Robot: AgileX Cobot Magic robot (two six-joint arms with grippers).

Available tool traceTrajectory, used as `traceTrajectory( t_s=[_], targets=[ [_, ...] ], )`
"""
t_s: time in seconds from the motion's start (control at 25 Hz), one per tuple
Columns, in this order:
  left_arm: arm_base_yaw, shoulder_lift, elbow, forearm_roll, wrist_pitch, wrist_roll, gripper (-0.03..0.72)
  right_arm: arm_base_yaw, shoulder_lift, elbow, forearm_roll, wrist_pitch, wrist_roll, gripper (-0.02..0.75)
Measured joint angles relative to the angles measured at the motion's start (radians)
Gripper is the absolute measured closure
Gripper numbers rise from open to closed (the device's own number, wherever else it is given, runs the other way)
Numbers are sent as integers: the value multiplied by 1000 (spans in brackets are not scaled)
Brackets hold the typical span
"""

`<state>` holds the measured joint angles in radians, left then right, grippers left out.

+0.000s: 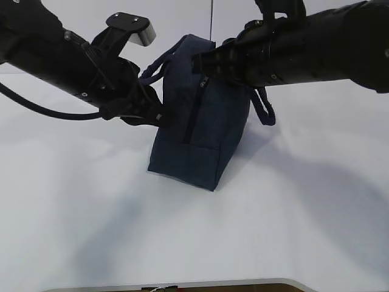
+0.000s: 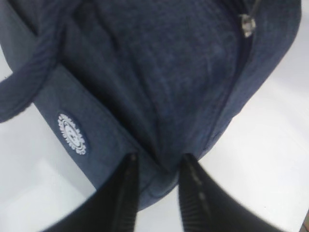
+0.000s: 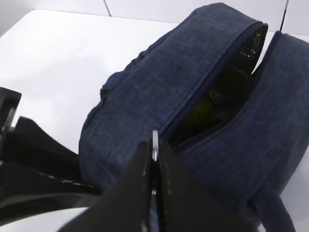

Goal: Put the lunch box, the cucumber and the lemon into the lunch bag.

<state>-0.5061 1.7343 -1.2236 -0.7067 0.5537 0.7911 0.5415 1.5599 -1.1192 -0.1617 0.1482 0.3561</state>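
The bag stands on the white worktop, in the middle, between the two arms. No lunch box, cucumber or lemon lies on the worktop in any view. The right wrist view looks into the gap at the top of the bag, and something yellow-green shows there beside shiny foil. It is too dark to tell what it is. My guess is that the food is already inside and the job is near its end, with the zipper being closed. The zipper is not shut all the way: a long gap runs across the top in the right wrist view.

The left end effector is at the bag's end, about halfway up. Its two fingers are a little apart with a fold of blue cloth pushed between them, so it seems to be pinching the bag to hold it steady. A round white badge sits on the cloth just beside it.

The right end effector is at the top of the bag, right on the zipper line. Its fingers are pressed tight together with a thin metal piece sticking up between them. That looks like the zipper pull.

A small metal zipper part also shows in the left wrist view, well apart from the left fingers.
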Motion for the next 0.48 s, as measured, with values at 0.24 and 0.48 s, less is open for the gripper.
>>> traceTrajectory(
  t_s=[0.24,0.48],
  targets=[
    [-2,0,0,0,15,0,701,0,0,0,10,0,0,733],
    [-2,0,0,7,56,2,704,0,0,-15,10,2,0,733]
  ],
)
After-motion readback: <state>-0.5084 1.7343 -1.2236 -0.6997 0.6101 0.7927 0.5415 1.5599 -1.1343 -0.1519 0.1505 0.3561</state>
